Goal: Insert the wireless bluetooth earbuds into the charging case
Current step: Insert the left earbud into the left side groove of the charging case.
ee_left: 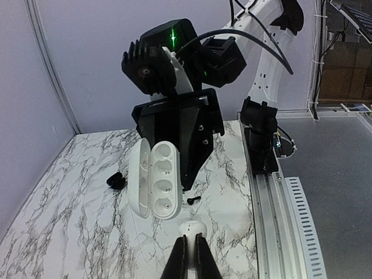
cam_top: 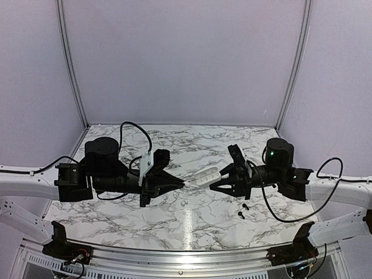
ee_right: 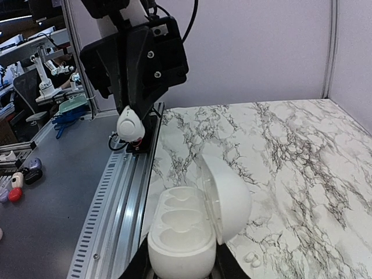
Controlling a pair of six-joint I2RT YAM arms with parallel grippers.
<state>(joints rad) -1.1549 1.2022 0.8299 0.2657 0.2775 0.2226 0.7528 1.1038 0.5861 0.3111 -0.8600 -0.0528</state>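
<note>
My right gripper (cam_top: 222,181) is shut on the base of the open white charging case (cam_top: 208,176) and holds it above the table. The case's empty wells face up in the right wrist view (ee_right: 186,229), with the lid (ee_right: 228,197) swung open to the right. My left gripper (ee_left: 191,253) is shut on a white earbud (ee_left: 192,228), a short way from the case (ee_left: 157,180). The same earbud shows in the right wrist view (ee_right: 130,124). Another white earbud (ee_right: 251,258) lies on the table. Two black earbuds (cam_top: 246,206) (cam_top: 242,214) lie below the right gripper.
The marble table (cam_top: 192,229) has a metal rail (cam_top: 186,256) along its near edge. White side and back walls enclose it. In the left wrist view the black earbuds (ee_left: 192,200) (ee_left: 116,180) lie on the marble to either side of the case.
</note>
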